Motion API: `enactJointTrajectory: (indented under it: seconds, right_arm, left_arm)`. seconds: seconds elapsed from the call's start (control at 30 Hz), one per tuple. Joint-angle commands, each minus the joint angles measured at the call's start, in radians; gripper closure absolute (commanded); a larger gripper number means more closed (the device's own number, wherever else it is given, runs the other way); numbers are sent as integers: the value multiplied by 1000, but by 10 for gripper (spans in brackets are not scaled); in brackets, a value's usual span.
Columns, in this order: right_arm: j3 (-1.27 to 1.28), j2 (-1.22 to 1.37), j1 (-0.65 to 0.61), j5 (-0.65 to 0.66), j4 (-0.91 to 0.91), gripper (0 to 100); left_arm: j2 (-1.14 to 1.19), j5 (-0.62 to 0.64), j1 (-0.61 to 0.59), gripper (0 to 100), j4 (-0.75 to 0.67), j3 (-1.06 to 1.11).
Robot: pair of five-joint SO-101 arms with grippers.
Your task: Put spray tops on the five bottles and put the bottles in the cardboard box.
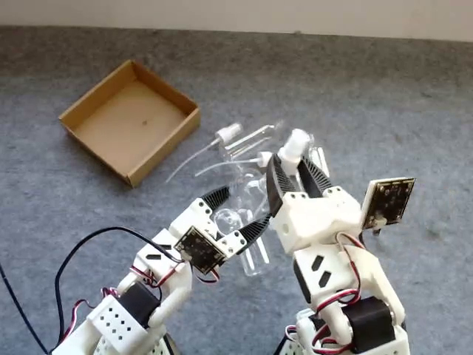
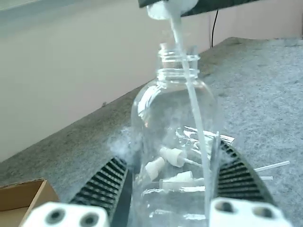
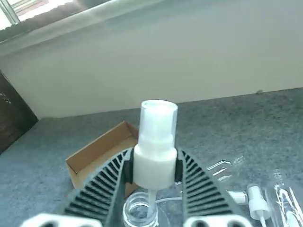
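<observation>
Mid-frame, the left jaws clench a clear bottle [image 2: 170, 118] upright; the right jaws grip a spray top [image 3: 155, 142] just above its mouth, tube inside; next, seemingly, lower and twist; the cardboard box [image 1: 133, 122] sits upper left on the counter [image 1: 384, 96].

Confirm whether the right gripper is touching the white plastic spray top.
Touching. Right wrist view: the right gripper clamps the white plastic spray top on both sides.
</observation>
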Motion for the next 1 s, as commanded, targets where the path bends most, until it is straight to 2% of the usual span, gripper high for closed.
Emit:
enactJointTrajectory:
  seconds: [0.0, 0.1, 0.3, 0.43, 0.6, 0.83, 0.97]
  right_arm:
    - [-4, 4, -15, -2, 65, 800]
    - [-24, 4, -15, 0, 145, 782]
    - [-124, 4, -19, 0, 150, 782]
    - [-156, 4, -119, 0, 166, 782]
    - [-220, 4, -225, 106, 280, 782]
    - [-363, 4, -220, 206, 371, 782]
    - [-437, 4, -120, 210, 384, 782]
  left_arm:
    - [-24, -5, -12, 912, -34, 25]
    - [-24, -5, -12, 912, -32, 25]
    - [-24, -5, -12, 912, -32, 25]
    - [-24, -5, -12, 912, -31, 25]
    - [-24, -5, -12, 912, -31, 25]
    - [-24, -5, -13, 912, -31, 25]
    - [-24, -5, -13, 912, -31, 25]
